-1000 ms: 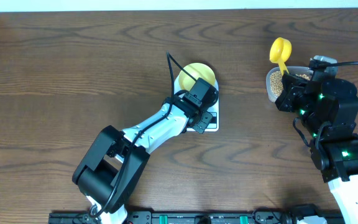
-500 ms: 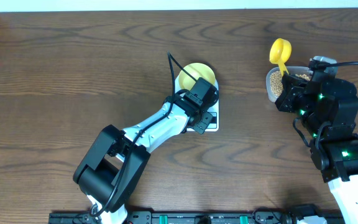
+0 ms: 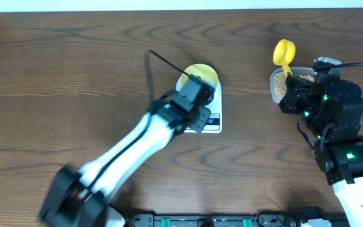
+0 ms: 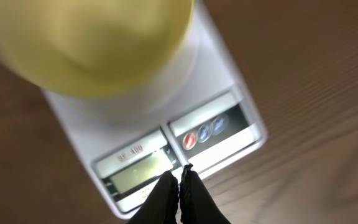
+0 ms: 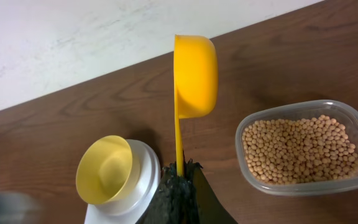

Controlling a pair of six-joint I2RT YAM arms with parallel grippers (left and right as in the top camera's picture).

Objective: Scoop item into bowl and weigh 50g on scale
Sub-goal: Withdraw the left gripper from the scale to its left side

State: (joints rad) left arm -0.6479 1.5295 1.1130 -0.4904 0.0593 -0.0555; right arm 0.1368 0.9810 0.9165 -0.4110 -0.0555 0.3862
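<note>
While the right arm held its place beside the tub (image 5: 303,186), the left arm swung. A moment earlier its lower links sat sharp and steady in the overhead view, but now they smeared out toward the near-left corner of the surface (image 3: 74,75), and its cable had whipped to the left. Its head had risen. The left tool (image 4: 179,176) was pinched narrow with nothing in it, and its tips hung over the edge of the scale (image 4: 219,81) that carries the display (image 4: 138,171), close to the three buttons (image 4: 204,132). Whether they touched the scale I could not tell, and the digits were too blurred to read.

I judged that the left arm had finished with the scale's controls, probably switching it on or zeroing it, and was starting to pull away. That would leave the weighing spot free for scooping.

The bowl (image 4: 92,43) sat on the scale's platform and, from the right wrist, looked empty. The right tool (image 5: 180,173) was clamped on the handle of the yellow scoop (image 5: 194,74), which stood upright and unfilled. The beans (image 5: 297,149) all lay in the tub, just beside that tool and well apart from the bowl. No scooping had begun, so the weighing itself lay wholly ahead.
</note>
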